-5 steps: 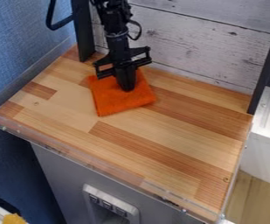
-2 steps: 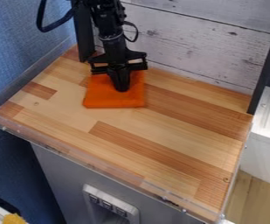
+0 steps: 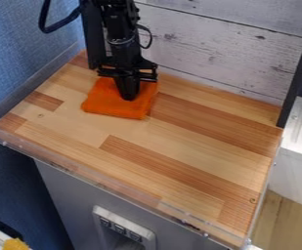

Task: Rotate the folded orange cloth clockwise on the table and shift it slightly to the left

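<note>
The black gripper (image 3: 129, 96) points down at the back left of the wooden surface, its tips on the middle of an orange cloth (image 3: 103, 101). The cloth looks folded into a rough square and lies turned at a slant, its near edge toward the front left. Part of its far side is hidden behind the gripper. Whether the gripper has hold of the cloth cannot be made out.
The wooden tabletop (image 3: 173, 146) has a clear plastic lip (image 3: 81, 177) along its front. Black posts stand at the back left and right, with a whitewashed plank wall (image 3: 225, 53) behind. A blue wall is at the left, a white unit (image 3: 299, 146) at the right.
The cloth has turned clockwise beneath the gripper and its near part has shifted left. The gripper has rotated and moved slightly left.
</note>
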{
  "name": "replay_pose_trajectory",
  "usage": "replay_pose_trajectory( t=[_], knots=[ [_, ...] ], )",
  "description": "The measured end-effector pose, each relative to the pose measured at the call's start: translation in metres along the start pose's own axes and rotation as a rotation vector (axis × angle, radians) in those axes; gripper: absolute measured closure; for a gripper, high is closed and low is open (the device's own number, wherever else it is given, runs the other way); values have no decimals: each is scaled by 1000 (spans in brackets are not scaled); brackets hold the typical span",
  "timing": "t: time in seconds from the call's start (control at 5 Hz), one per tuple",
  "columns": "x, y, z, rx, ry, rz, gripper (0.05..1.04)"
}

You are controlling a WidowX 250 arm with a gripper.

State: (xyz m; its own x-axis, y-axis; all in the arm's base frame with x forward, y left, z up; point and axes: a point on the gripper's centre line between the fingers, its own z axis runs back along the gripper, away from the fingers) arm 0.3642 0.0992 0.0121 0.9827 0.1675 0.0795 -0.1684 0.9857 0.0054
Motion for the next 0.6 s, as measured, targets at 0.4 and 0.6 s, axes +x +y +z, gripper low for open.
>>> replay_pose_trajectory(
  t=[0.4, 0.6],
  knots=[
    [8, 5, 20, 57, 48, -137, 863],
    [4, 2, 31, 52, 115, -181, 617]
  ],
)
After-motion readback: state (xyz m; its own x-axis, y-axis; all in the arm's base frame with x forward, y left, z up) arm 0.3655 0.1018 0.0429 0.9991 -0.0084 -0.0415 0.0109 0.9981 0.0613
